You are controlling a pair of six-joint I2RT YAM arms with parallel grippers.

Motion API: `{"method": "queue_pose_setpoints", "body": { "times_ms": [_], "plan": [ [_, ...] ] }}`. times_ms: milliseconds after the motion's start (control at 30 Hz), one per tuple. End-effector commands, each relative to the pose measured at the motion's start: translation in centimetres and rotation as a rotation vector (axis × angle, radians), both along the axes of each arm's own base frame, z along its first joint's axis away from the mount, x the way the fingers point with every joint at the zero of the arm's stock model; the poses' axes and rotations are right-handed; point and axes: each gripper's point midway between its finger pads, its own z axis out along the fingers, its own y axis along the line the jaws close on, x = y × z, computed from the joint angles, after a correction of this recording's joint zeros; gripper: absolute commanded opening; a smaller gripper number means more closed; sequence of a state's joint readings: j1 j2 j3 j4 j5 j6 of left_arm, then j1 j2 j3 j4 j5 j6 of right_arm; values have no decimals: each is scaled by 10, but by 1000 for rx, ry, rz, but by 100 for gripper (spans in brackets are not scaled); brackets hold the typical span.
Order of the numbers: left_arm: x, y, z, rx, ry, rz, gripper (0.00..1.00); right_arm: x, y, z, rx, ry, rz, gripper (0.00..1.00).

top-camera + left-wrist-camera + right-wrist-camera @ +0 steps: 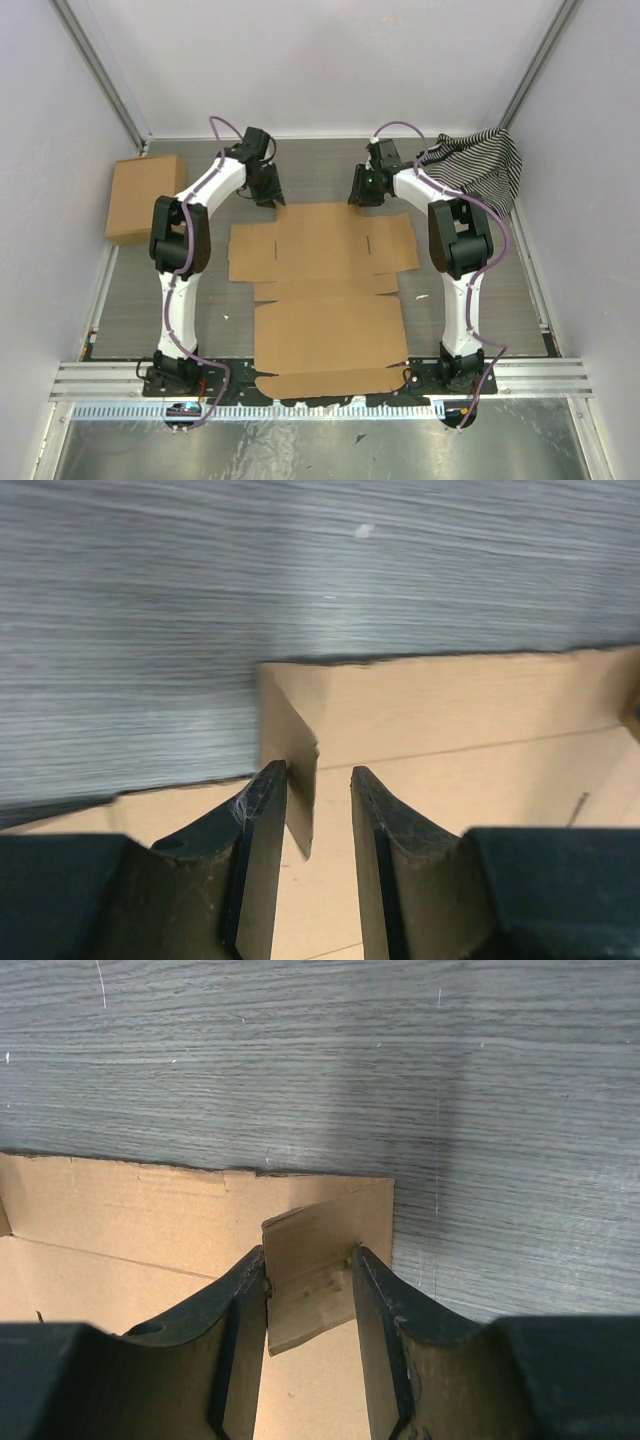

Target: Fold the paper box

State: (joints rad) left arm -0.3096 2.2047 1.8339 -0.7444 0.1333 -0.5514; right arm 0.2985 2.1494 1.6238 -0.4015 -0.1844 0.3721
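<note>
The paper box (pixel 320 290) lies flat on the grey table as a brown die-cut sheet, its near end over the front rail. My left gripper (pixel 268 190) is at the far left corner of its far panel. In the left wrist view it (pixel 318 772) is open, with a raised corner tab (pixel 290 730) standing beside the left finger. My right gripper (pixel 365 190) is at the far right corner. In the right wrist view it (pixel 308 1255) is open, and a bent-up corner tab (pixel 325 1225) spans the gap between its fingers.
A ready-formed brown cardboard box (pixel 143 197) stands at the far left by the wall. A black-and-white striped cloth (pixel 485 165) lies in the far right corner. Metal rails (pixel 540 375) run along the table's near edge.
</note>
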Motion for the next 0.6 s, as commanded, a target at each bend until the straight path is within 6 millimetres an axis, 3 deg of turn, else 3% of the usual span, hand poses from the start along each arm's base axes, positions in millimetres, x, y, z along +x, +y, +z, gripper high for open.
{"method": "queue_pose_setpoints", "body": {
  "times_ms": [0, 200, 400, 567],
  "plan": [
    [6, -24, 23, -40, -43, -34, 39, 1, 9, 16, 16, -23, 24, 43],
    [8, -35, 5, -40, -14, -48, 39, 1, 9, 9, 13, -8, 26, 43],
    [6, -35, -26, -24, 38, -44, 38, 1, 9, 6, 7, -7, 29, 43],
    [5, -36, -38, -22, 57, -42, 38, 1, 10, 2, -2, 6, 36, 43]
  ]
}}
